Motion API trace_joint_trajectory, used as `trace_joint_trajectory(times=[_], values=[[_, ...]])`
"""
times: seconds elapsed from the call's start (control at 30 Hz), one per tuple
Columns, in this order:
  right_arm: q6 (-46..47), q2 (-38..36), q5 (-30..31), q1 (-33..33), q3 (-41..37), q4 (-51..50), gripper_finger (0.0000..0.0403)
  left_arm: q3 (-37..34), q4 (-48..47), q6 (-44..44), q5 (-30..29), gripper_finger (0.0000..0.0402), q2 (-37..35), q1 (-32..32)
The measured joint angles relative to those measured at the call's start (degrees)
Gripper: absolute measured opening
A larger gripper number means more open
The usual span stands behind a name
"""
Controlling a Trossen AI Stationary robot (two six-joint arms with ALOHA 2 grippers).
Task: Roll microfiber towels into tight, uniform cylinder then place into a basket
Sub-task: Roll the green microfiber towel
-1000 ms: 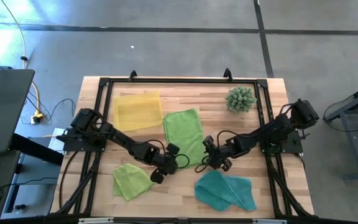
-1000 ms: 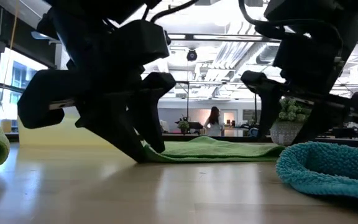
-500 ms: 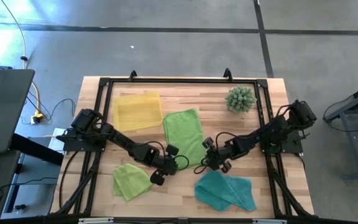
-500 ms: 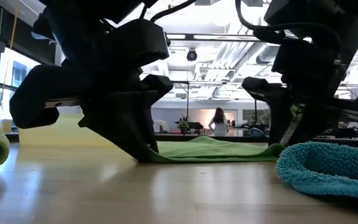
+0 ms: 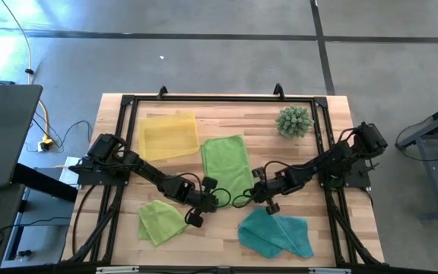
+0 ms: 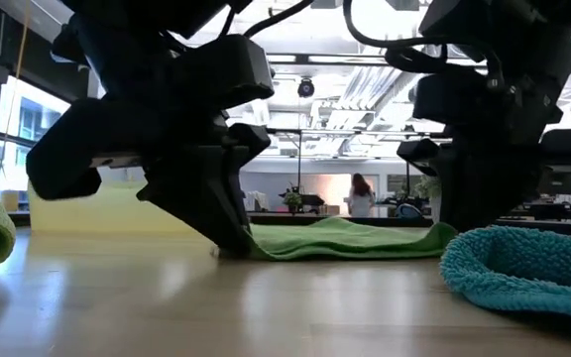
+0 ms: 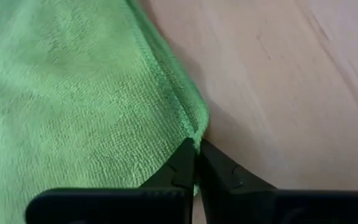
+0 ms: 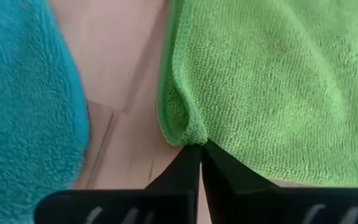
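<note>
Three small microfiber towels lie on the wooden tabletop (image 5: 325, 122) and none is rolled yet. The flat lime green towel (image 5: 225, 161) lies in the middle, just beside the shallow translucent yellow plastic basket (image 5: 168, 135), which holds nothing. The left hand (image 7: 196, 163) is closed on one near corner of this towel, and the right hand (image 8: 201, 155) is pinched closed on the other corner, where the soft looped cloth makes a small fold. I judge that the rolling of the first towel only begins, so nearly all work is left. The crumpled lime green towel (image 5: 160, 221) and the fluffy teal towel (image 5: 277, 233) wait near the front edge, untouched.
</note>
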Motion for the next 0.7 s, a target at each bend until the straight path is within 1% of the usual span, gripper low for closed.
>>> trace_joint_trajectory(times=[0.1,0.2,0.27,0.37,0.53,0.7], values=[[1.72,-1.07,-0.96,-0.17,-0.04,0.79,0.0001,0.01,-0.36,-0.37,-1.12,0.0002,-1.97,0.04],[4.11,-2.62,-1.24,-0.72,-0.04,0.77,0.0001,0.13,-0.45,-2.51,-3.35,0.0003,-3.93,0.26],[6.42,-3.42,-2.03,-1.41,-0.04,0.91,0.0001,0.01,-1.60,-4.33,-3.60,0.0003,-4.76,0.68],[11.19,-4.03,-2.92,-2.57,-0.02,0.90,0.0001,0.20,-1.80,-7.64,-3.78,0.0003,-5.07,1.67],[17.61,-4.01,-3.04,-4.33,-0.02,-0.13,0.0001,0.13,-6.33,-13.09,-4.11,0.0003,-5.09,3.20],[20.67,-4.01,-2.96,-6.06,-0.02,-0.87,0.0001,0.13,-8.19,-16.29,-7.30,0.0003,-5.10,4.27]])
